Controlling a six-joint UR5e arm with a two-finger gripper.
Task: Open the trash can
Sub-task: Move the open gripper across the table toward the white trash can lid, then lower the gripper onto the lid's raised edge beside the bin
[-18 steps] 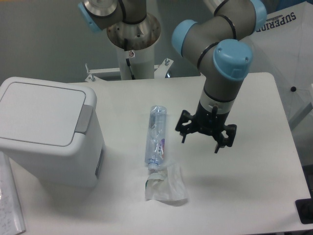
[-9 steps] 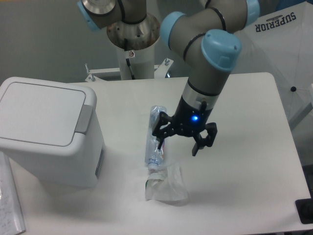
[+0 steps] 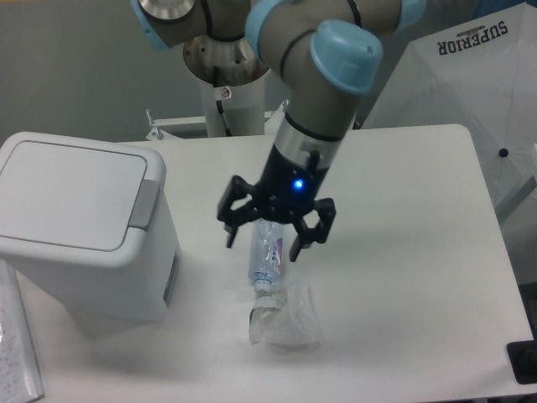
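The trash can [image 3: 80,227] sits at the nine o'clock side of the table [image 3: 419,277], and its flat lid is down, flush with the rim, so nothing of the job is done yet. The grey push tab [image 3: 144,203] on the lid's three o'clock edge looks untouched. The claw [image 3: 263,237] hangs mid-table with its fingers spread wide and nothing between them, right above a clear bottle [image 3: 267,252] lying flat, with crumpled plastic [image 3: 285,319] toward six o'clock of it. By my reckoning everything remains: reach the tab, press it, let the lid spring up. There's clear space between claw and can.
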